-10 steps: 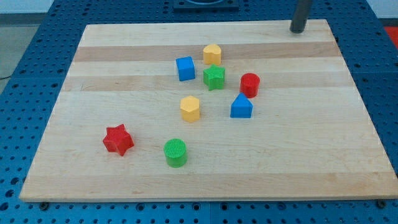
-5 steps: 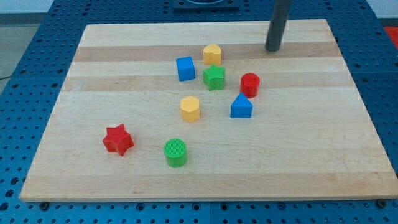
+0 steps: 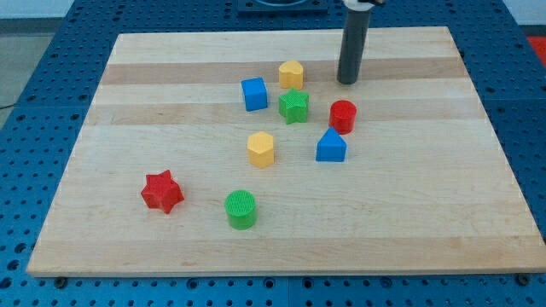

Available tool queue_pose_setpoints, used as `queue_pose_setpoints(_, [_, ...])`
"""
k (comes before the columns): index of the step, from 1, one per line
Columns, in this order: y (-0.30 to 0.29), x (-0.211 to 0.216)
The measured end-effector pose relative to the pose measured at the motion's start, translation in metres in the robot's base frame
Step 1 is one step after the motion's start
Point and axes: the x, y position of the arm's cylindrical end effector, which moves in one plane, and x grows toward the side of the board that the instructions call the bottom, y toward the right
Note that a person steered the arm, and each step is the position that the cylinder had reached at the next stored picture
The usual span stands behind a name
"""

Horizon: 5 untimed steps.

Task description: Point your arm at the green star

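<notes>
The green star lies on the wooden board, above the board's middle. My tip rests on the board to the upper right of the star, with a clear gap between them. It stands above the red cylinder and to the right of the yellow block. The rod rises straight up out of the view's top.
A blue cube sits left of the star. A blue block and a yellow block lie below it. A red star and a green cylinder lie at the lower left.
My tip has moved from the board's top right edge down and to the left, toward the green star. No block has moved.
</notes>
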Motion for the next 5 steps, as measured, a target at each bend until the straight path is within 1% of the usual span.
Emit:
queue_pose_setpoints(3, [-0.02, 0.01])
queue_pose_setpoints(5, [-0.02, 0.011])
